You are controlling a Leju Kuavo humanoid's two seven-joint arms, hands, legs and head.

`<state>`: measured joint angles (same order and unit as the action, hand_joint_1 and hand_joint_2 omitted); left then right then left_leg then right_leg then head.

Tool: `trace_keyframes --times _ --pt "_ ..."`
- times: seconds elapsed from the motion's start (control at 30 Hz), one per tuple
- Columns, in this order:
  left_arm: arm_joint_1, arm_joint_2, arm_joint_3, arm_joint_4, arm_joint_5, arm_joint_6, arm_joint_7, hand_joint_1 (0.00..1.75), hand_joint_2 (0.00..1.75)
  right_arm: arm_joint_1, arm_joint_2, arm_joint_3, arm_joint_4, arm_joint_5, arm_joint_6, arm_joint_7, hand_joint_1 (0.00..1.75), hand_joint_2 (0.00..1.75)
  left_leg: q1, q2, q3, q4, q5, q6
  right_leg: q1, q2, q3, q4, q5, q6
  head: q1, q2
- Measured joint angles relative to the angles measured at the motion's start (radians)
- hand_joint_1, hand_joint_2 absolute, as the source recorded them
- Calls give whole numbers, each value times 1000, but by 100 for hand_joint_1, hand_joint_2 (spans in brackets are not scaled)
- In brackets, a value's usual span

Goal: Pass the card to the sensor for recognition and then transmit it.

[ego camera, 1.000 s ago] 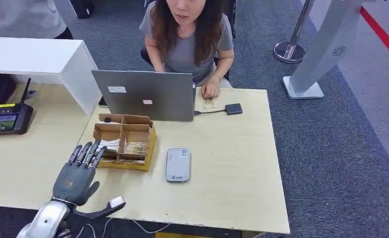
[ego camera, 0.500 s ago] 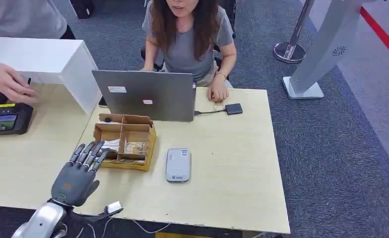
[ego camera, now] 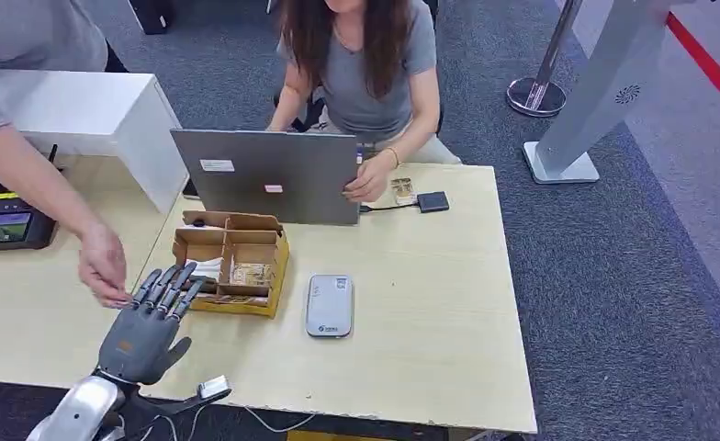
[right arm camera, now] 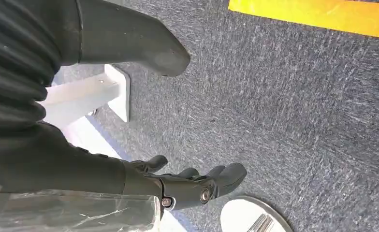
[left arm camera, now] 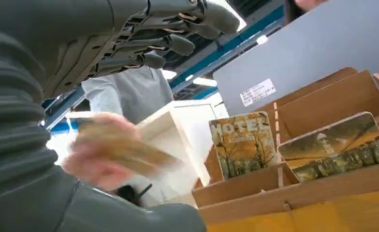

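Blurring person's hand (left arm camera: pixel 98 162) beside empty left hand (ego camera: pixel 145 326).

We see the head view evenly and brightly lit, with soft shadows on the worktop (ego camera: pixel 411 303). In the left wrist view, ceiling lights glare behind a person's hand (left arm camera: pixel 100 154), which is motion-blurred. The right wrist view is sharp, the carpet (right arm camera: pixel 298 111) grainy.

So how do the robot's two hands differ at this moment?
The left hand is raised over the table, fingers stretched toward the cardboard box; the right hand hangs over grey carpet, fingers loosely curled. A person's hand is close beside the left hand, none beside the right. Both hold nothing.
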<state>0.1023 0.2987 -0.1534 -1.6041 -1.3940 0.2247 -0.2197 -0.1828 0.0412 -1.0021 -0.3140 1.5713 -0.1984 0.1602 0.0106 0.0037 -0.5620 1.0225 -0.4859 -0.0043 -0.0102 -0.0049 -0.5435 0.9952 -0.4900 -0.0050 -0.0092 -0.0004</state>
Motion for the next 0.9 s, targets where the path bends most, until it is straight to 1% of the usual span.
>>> trace_keyframes --times 0.13,0.27,0.37,0.6,0.9 --pt "-5 -9 5 5 40 -25 -14 0 175 -3 0 8 0 0 6 2 0 175 0 0 0 0 0 0 0 0 0 0 0 0 0 0" --pt "-19 -37 26 8 114 -114 -20 0 175 -6 0 25 0 0 9 6 0 175 0 0 0 0 0 0 0 0 0 0 0 0 0 0" --pt "-27 -65 40 8 139 -147 -20 0 175 -9 0 31 0 0 10 10 0 175 0 0 0 0 0 0 0 0 0 0 0 0 0 0" --pt "-27 -116 64 8 158 -160 -20 0 175 -9 0 33 0 0 10 16 0 175 0 0 0 0 0 0 0 0 0 0 0 0 0 0" --pt "-11 -160 90 7 177 -162 -23 0 175 -8 0 33 0 0 10 17 0 175 0 0 0 0 0 0 0 0 0 0 0 0 0 0"
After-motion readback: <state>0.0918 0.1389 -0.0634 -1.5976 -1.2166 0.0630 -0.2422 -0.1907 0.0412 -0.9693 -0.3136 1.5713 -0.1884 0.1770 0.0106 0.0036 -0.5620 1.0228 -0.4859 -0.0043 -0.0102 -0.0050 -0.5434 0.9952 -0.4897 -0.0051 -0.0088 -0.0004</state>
